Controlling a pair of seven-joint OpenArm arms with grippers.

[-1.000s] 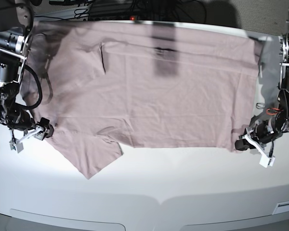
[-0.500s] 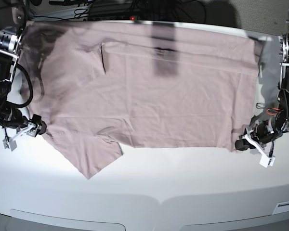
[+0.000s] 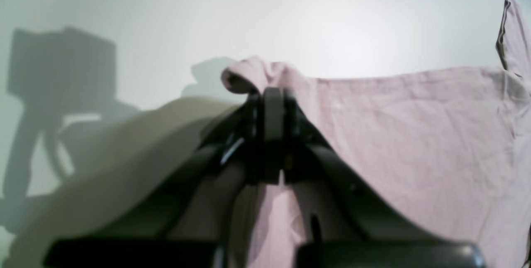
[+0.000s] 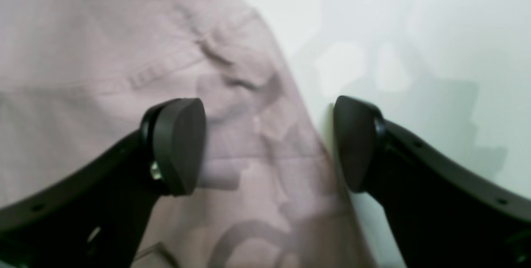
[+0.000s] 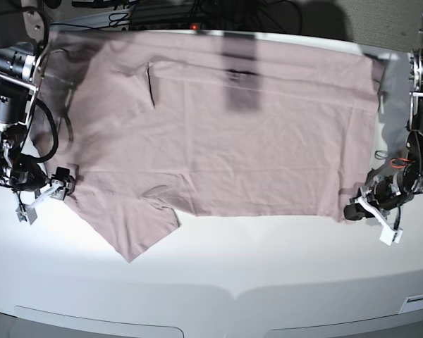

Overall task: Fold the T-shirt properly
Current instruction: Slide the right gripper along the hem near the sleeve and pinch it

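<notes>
The pink-mauve T-shirt [image 5: 225, 134] lies spread flat on the white table [image 5: 268, 260], neck [image 5: 149, 84] toward the left, one sleeve [image 5: 130, 225] pointing to the front left. My left gripper [image 5: 352, 210], at the base view's right, is shut on the T-shirt's front right corner; in the left wrist view the fabric [image 3: 373, 135] bunches over the closed left gripper [image 3: 271, 106]. My right gripper [image 5: 65, 184] is open at the shirt's left edge. In the right wrist view the right gripper [image 4: 269, 143] straddles that edge, one finger [image 4: 178, 147] over cloth [image 4: 103, 52], the other over bare table.
Cables and equipment [image 5: 162, 14] line the table's back edge. A dark shadow band [image 5: 240, 77] falls across the shirt's upper middle. White table surface shows in front of the shirt, down to the curved front rim [image 5: 233, 292].
My right gripper drew away to the left, then came back right to the shirt's left edge, still open. The left gripper and its held corner stayed put.
</notes>
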